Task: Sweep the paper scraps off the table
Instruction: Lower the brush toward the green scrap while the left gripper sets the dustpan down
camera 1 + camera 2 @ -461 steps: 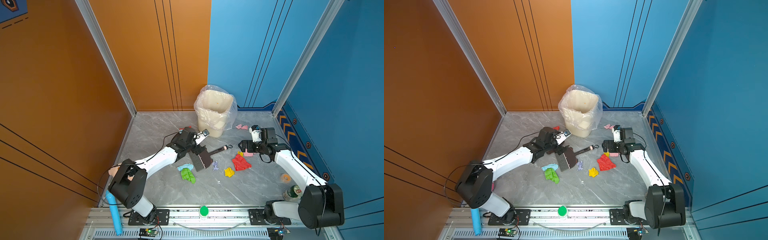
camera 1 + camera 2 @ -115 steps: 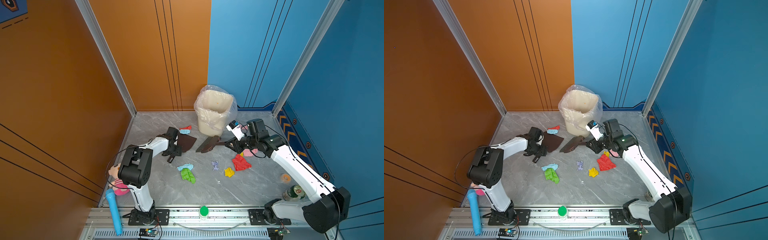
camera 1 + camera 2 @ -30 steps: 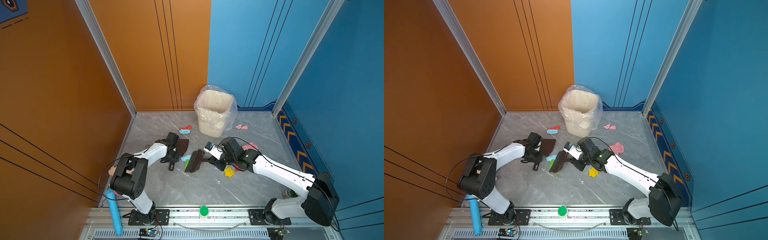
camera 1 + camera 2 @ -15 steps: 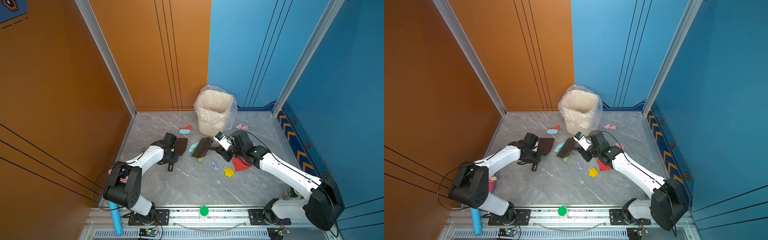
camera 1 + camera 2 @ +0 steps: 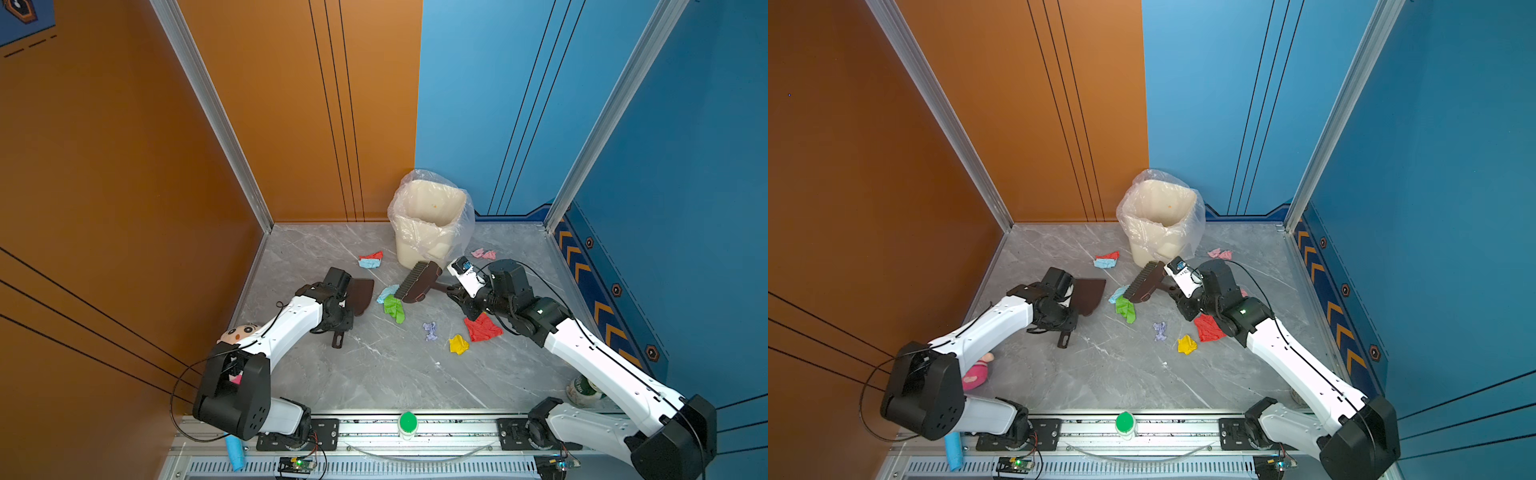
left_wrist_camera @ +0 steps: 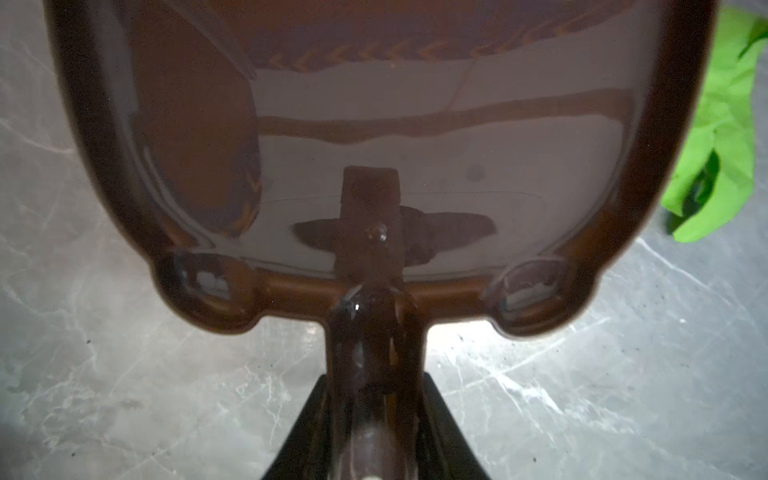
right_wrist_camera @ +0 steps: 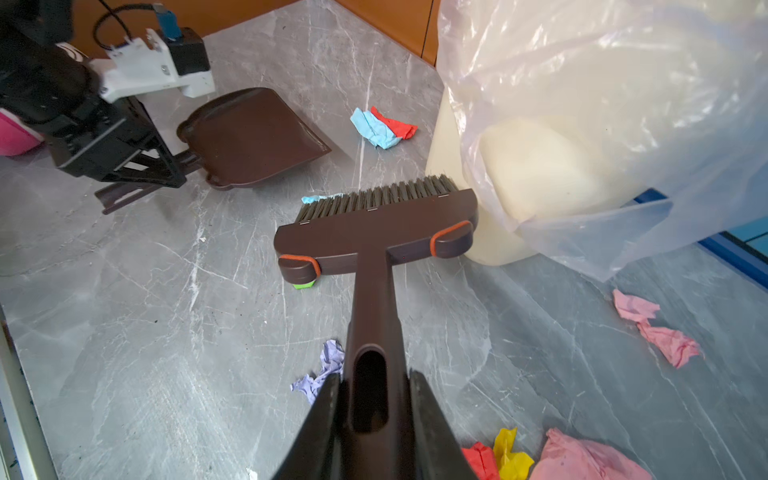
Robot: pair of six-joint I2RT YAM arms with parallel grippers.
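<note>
Orange wall panels (image 5: 124, 145) on one side, blue wall panels (image 5: 685, 166) on other, dark vertical lines on both. Aluminium corner posts (image 5: 216, 120). Chevron-patterned skirting (image 5: 598, 299) along blue wall. Even light.

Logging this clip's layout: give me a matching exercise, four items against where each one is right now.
Items:
1. dustpan
2. brush
3. green scrap
4. pink scrap

Places:
A. held by right gripper
B. beside the bin, far right
C. held by left gripper
D. between dustpan and brush head

Pairs: 1-C, 2-A, 3-D, 4-B
</note>
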